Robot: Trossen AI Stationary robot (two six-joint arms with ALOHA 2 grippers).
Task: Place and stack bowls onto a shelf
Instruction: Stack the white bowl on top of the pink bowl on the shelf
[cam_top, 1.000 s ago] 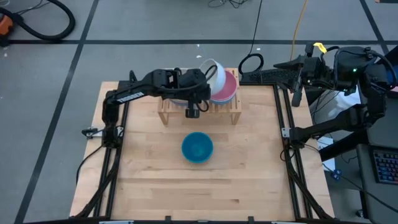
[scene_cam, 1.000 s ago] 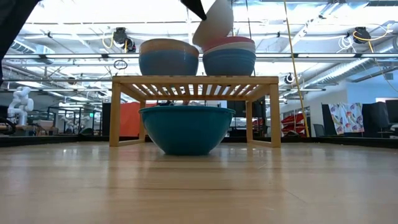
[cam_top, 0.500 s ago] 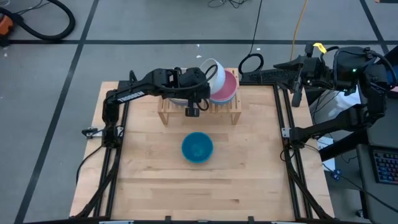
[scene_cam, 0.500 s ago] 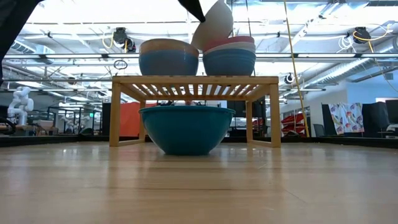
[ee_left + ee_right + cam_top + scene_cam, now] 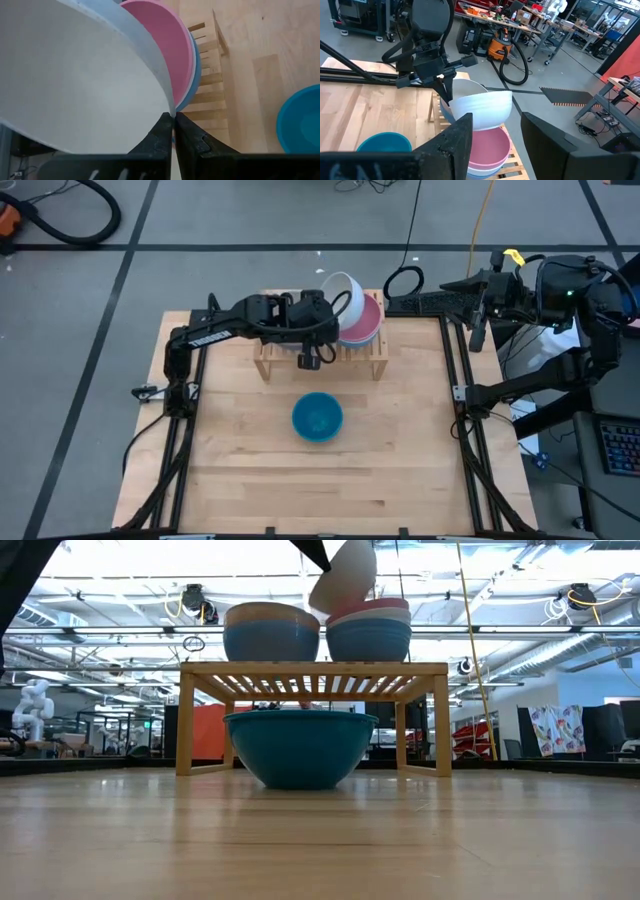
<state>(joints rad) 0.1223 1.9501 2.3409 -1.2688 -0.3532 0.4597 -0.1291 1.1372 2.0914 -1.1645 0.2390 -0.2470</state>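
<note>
Teal bowl (image 5: pixel 317 417) sits on the table in front of the shelf (image 5: pixel 321 358), which carries two bowl stacks. Left gripper (image 5: pixel 173 120) pinches a tilted white bowl's (image 5: pixel 342 297) rim above the pink-topped stack (image 5: pixel 366 320); right gripper (image 5: pixel 492 127), off beside the shelf, gapes.

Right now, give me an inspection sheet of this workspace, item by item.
Surface: wooden table, bare at the front.
Job's things: shelf carries two bowl stacks; pink bowl tops the right stack; teal bowl sits on the table in front.
Clutter: nothing seen.
Grippers: left gripper, jaws shut on the rim of the white bowl, holds it tilted over the right stack; right gripper, jaws open, waits over the table's back-right corner.
Cables: black loop behind the table.
Surroundings: workshop floor, vacuum.
</note>
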